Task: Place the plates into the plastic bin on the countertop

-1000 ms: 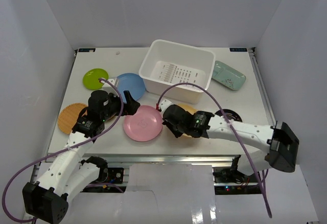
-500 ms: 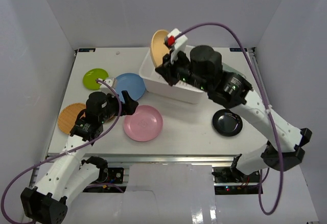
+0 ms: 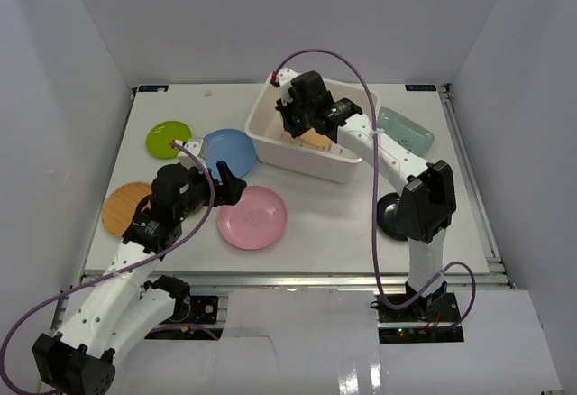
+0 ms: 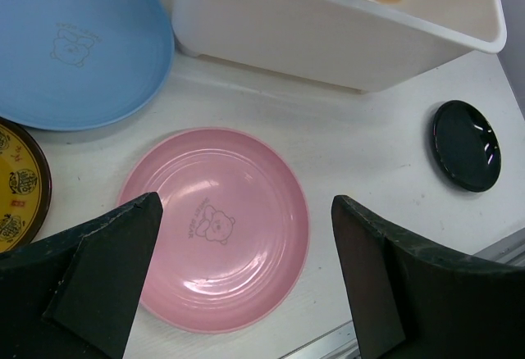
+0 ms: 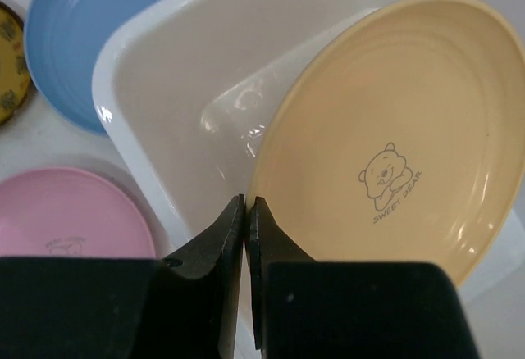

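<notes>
Right gripper (image 5: 246, 203) clamped on the rim of the yellow plate (image 5: 394, 129). The plate fans out ahead and right of my fingertips, tilted, inside the plastic bin (image 5: 156, 105); contact with the floor not discernible. Judged next: let go. Left gripper (image 4: 244, 203) spread wide, with the pink plate (image 4: 215, 236) directly below it.

Right claw (image 5: 246, 203), pinching the tilted yellow plate (image 5: 394, 129), fills the left part of the bin (image 3: 306, 159), and its arm slants over the bin's near right corner, so that side is barred from above. Left claw (image 4: 246, 203) hangs spread wide over the pink plate (image 3: 252, 217). The blue plate (image 3: 227, 150) crowds the bin's left wall, with bare bench (image 3: 334, 215) between pink and black plate (image 3: 388, 217).
</notes>
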Controlling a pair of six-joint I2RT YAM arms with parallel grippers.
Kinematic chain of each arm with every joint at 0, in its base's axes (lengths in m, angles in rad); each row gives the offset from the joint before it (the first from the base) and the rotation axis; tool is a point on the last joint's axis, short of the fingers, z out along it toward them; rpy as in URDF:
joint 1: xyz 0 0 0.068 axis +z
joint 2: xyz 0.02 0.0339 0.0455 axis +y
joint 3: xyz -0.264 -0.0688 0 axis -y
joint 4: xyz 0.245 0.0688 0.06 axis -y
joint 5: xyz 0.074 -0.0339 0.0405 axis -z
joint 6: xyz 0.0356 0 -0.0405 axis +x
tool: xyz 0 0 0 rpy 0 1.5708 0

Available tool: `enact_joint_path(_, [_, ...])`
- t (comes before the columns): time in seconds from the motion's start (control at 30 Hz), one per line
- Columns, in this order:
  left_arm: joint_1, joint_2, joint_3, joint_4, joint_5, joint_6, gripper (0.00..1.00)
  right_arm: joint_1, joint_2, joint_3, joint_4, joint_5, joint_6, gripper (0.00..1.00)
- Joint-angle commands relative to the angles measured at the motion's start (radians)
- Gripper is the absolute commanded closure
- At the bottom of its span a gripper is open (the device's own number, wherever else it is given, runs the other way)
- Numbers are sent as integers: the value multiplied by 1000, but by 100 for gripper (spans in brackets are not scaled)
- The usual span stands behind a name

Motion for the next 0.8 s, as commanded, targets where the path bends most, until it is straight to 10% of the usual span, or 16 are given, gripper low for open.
enact_joint_path(0.0, [-10,-16,15,-10,-17,9,5,-12,-18,-46,105,21,-10,92])
enact_joint_path(0.17, [-13,-15,15,-11,-18,9,5,-26,27,-106,142,84,10,79])
enact_joint_path(0.37, [-13,-12,14,-11,-23,9,4,-26,-15,-58,118,126,48,9])
enact_joint_path(0.53, [-12,-3,15,-11,-28,11,4,3,-230,-164,172,127,134,14])
enact_joint_path(0.77, [-2,8,18,-11,-43,6,4,277,-585,-924,593,340,459,41])
